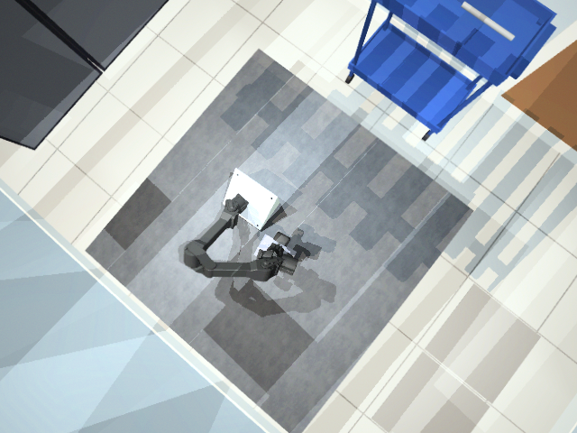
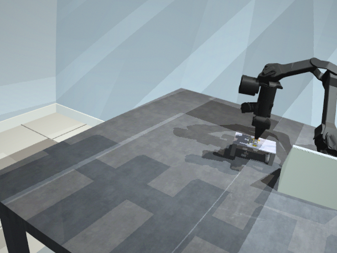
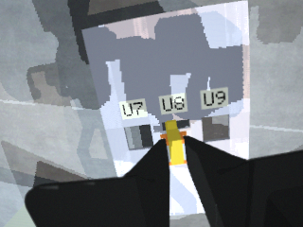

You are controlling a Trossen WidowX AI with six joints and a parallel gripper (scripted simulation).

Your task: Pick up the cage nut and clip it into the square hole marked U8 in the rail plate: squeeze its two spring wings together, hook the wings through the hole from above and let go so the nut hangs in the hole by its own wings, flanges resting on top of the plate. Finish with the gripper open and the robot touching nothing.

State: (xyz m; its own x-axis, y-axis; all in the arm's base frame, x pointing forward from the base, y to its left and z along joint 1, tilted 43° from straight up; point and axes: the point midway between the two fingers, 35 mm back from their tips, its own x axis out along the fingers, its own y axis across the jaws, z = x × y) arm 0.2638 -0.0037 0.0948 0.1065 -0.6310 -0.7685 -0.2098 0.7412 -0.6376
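The cage nut [image 2: 255, 145] [image 3: 176, 148] is at the U8 hole [image 3: 183, 124] of the rail plate [image 1: 267, 242] [image 2: 268, 145] [image 3: 232, 24], with the jaws clamped on it from above. In the wrist view its long yellow strip runs nearly up and down the picture, the upper end leaning slightly left and pointing toward the U8 label [image 3: 173, 103]. That end overlaps the dark opening; whether the wings are hooked through cannot be told.

The nut shows flat, bright yellow faces with small orange pieces at both sides and at the lower end. The jaws are black, smooth and tapered to narrow tips, one on each side of the strip. The plate is a pale, thin rectangle raised on short supports, its surface crossed by hard-edged shadows. The labels carry dark letters on pale rectangles.

The U7 hole [image 3: 138, 137] and the U9 hole [image 3: 216, 128], both square, flank the middle one. Near the plate, well clear of the nut, is a white block [image 1: 255, 198] [image 2: 307, 174] with a sloping side. The black arm [image 1: 235, 269] [image 2: 296, 69] bends over from beside that block and hides the nut in the top view. The worktop [image 1: 261, 345] [image 2: 136, 190] [image 3: 28, 28] is mottled grey. Beyond it stand a blue cart [image 1: 503, 56] bearing a white rod [image 1: 488, 21], and a dark panelled thing [image 1: 46, 56].
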